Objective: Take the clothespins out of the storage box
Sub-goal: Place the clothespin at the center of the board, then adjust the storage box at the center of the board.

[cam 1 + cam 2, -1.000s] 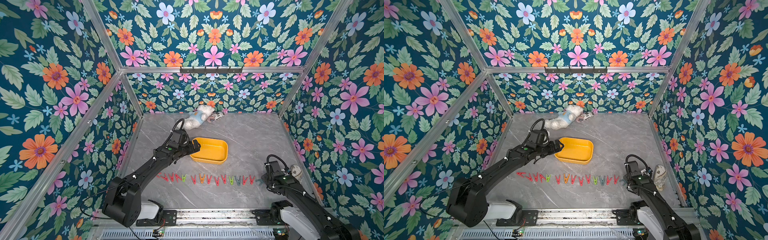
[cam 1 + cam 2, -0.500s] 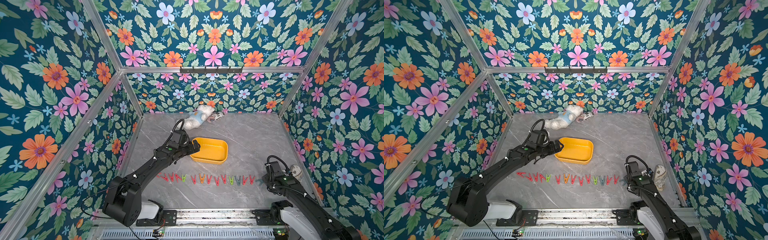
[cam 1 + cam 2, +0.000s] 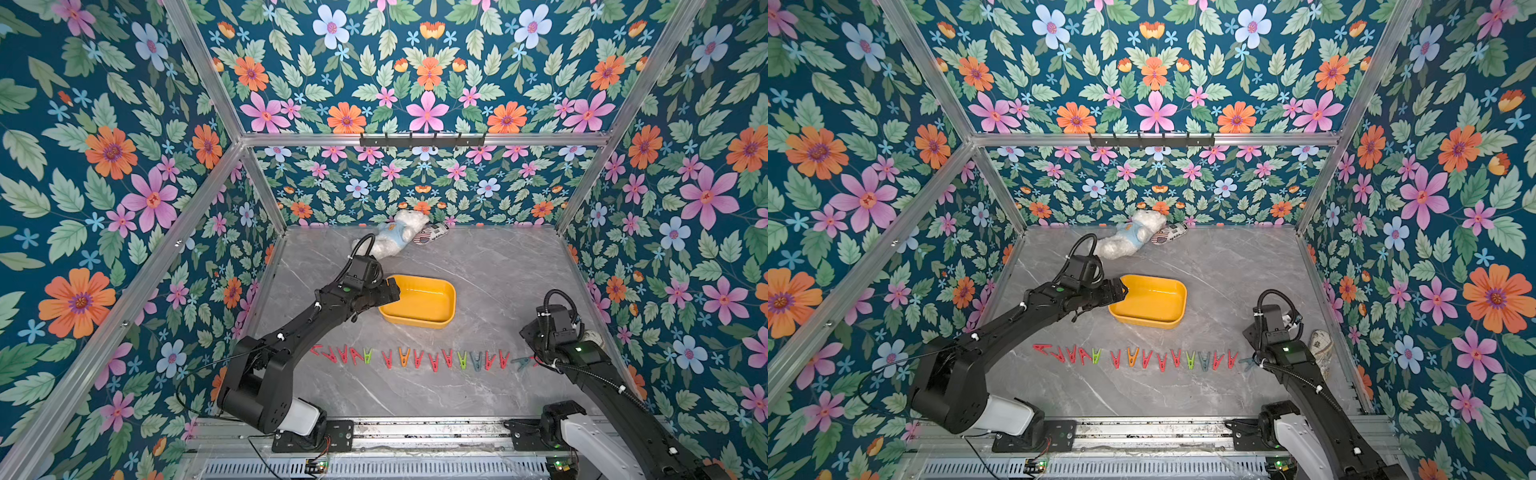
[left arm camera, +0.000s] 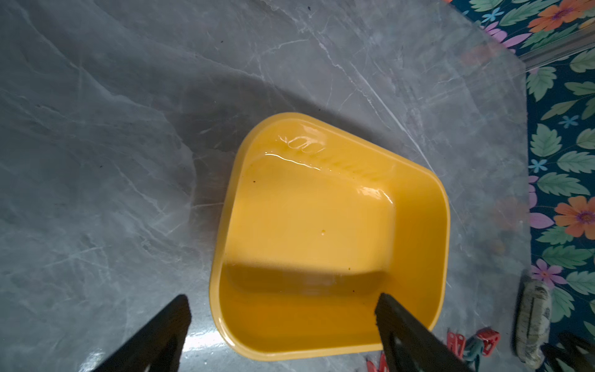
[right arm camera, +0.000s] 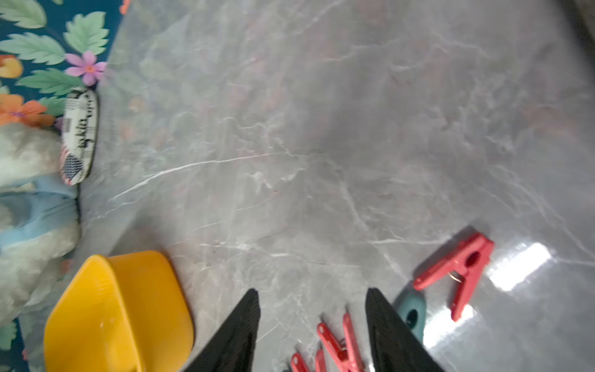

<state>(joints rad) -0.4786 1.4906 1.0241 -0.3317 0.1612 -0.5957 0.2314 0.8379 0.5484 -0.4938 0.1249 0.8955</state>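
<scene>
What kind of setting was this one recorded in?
Probably a staged robot test cell, not a home: aluminium frame with floral wallpaper, left arm and right arm bolted to a rail, marble-look table.

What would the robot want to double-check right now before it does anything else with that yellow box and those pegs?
1. Storage box empty of pins: ok.
2. Clothespins lined up on the table: ok.
3. Left gripper open, at the box's end: ok.
4. Right gripper open, holding nothing: ok.
5. Grey-blue pin clear of that gripper: ok.
</scene>
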